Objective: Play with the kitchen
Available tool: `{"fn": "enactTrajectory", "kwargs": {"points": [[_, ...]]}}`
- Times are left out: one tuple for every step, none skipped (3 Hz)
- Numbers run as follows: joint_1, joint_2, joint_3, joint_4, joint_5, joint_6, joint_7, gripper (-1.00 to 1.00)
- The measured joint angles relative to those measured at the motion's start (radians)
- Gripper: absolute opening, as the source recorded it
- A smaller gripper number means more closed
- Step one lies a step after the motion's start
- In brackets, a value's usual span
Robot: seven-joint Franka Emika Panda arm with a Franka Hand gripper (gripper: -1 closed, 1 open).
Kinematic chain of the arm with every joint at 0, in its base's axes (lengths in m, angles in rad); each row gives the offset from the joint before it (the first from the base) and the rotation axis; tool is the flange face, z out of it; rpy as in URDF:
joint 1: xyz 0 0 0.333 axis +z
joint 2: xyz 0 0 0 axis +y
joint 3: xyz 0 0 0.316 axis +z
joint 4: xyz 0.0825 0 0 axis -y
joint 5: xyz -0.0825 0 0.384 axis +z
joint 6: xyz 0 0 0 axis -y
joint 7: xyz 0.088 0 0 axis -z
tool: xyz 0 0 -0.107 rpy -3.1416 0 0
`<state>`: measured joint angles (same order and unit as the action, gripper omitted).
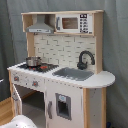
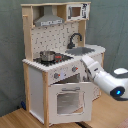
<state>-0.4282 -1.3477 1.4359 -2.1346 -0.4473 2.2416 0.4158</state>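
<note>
Toy kitchen standing upright against a grey curtain, on a wood floor; seen in both exterior views. On the kitchen's black hob a small metal pot; beside the hob the grey sink with black faucet behind it. Above, the hood and microwave, both apparently untouched.

Below the hob, oven door swung partly open in the second exterior view, swinging outward from its left edge; in the first exterior view the cavity under the knobs shows dark and open. So judged: door-opening part of the play likely under way or done; pot, sink, faucet, microwave and the cupboard door under the sink not visibly engaged yet.

White robot arm reaching from the second exterior view's right toward the kitchen's front, at knob height just above the oven door. Gripper out in front of the kitchen, clear of the front panel and knobs; opening of the end effector: cannot tell.

Open-ended task, so plenty left; no clear finish point readable here.
</note>
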Motion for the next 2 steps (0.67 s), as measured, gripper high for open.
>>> {"fn": "enactTrajectory", "kwargs": {"points": [[0.021, 0.02, -0.038, -0.007, 0.013, -0.006, -0.098, 1.0], [0.047, 0.04, -0.074, -0.016, 0.027, -0.022, -0.201, 1.0]]}}
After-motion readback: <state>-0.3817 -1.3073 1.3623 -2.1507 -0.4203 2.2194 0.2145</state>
